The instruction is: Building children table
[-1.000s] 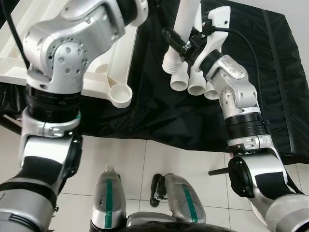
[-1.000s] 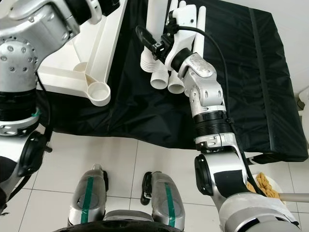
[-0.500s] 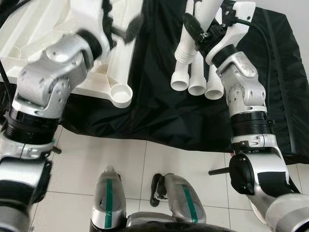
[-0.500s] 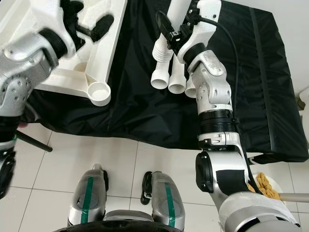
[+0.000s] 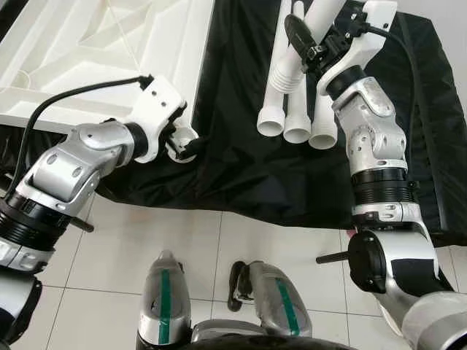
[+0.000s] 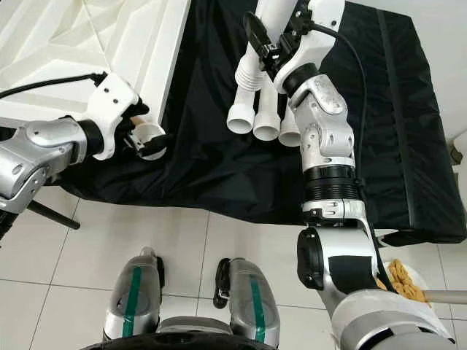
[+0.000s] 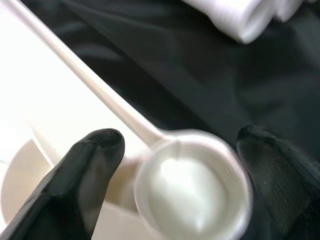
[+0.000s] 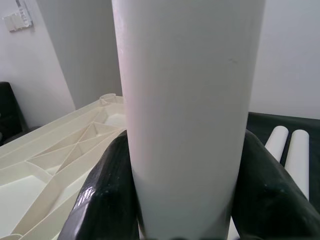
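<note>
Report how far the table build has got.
Done: the white tabletop lies underside up on the black cloth. No leg is fitted yet.
In hand: the right gripper is shut on one table leg; the open left gripper straddles the corner socket.
Left: screw in that leg, then the three legs lying on the cloth.

White tabletop (image 6: 109, 36) upside down on black cloth (image 6: 365, 124); left gripper (image 6: 142, 135) at its corner socket (image 6: 152, 137); right gripper (image 6: 273, 36) clasping a raised white leg (image 6: 252, 69); three legs (image 6: 266, 120) alongside
</note>
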### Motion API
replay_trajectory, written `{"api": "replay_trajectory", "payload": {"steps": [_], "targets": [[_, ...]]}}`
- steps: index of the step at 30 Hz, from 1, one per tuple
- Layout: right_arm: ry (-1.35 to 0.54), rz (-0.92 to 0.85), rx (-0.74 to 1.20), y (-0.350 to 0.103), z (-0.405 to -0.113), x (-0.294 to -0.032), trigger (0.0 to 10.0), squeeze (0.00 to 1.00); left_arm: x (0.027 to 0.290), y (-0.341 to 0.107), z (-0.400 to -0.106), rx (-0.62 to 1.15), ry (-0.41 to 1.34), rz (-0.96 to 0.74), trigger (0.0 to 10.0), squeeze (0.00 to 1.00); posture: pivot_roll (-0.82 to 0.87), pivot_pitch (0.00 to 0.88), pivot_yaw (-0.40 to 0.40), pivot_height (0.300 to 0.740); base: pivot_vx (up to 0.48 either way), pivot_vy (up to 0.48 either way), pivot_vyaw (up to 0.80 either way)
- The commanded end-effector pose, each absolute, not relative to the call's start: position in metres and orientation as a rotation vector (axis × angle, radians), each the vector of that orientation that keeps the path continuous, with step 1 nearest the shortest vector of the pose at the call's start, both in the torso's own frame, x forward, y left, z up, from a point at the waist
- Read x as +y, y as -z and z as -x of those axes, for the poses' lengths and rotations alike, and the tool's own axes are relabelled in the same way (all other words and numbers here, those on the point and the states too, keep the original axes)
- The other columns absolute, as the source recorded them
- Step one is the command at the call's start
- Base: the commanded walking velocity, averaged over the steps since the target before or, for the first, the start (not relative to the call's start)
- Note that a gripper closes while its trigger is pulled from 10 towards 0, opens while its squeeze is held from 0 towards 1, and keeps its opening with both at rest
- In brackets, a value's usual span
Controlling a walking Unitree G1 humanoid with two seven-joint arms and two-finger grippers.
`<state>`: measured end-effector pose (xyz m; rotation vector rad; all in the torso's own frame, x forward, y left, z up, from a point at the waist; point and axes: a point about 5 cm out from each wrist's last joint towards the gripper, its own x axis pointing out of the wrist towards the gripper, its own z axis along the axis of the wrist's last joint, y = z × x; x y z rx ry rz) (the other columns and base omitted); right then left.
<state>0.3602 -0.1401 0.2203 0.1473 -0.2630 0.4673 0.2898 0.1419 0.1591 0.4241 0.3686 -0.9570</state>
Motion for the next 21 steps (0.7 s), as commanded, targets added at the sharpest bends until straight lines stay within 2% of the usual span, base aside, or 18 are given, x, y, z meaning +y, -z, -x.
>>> {"api": "replay_trajectory", "payload": {"steps": [1,13,18,21], "targets": [[-0.457,-0.156,-0.3,-0.228,-0.361,-0.144,10.0,0.0,0.143,-0.152,-0.286,0.399,1.005,-0.449,10.0,0.0,0.12,0.037,-0.077,0.74,0.0,0.0,0.0],[-0.448,-0.149,-0.298,-0.227,-0.36,-0.147,10.0,0.0,0.167,-0.151,-0.286,0.434,1.013,-0.501,10.0,0.0,0.12,0.032,-0.078,0.74,0.0,0.0,0.0],[-0.45,-0.147,-0.296,-0.227,-0.36,-0.147,10.0,0.0,0.167,-0.15,-0.285,0.439,1.026,-0.5,10.0,0.0,0.12,0.031,-0.079,0.74,0.0,0.0,0.0],[-0.454,-0.143,-0.297,-0.227,-0.36,-0.147,10.0,0.0,0.158,-0.142,-0.28,0.453,1.077,-0.504,10.0,0.0,0.12,0.03,-0.079,0.74,0.0,0.0,0.0]]}}
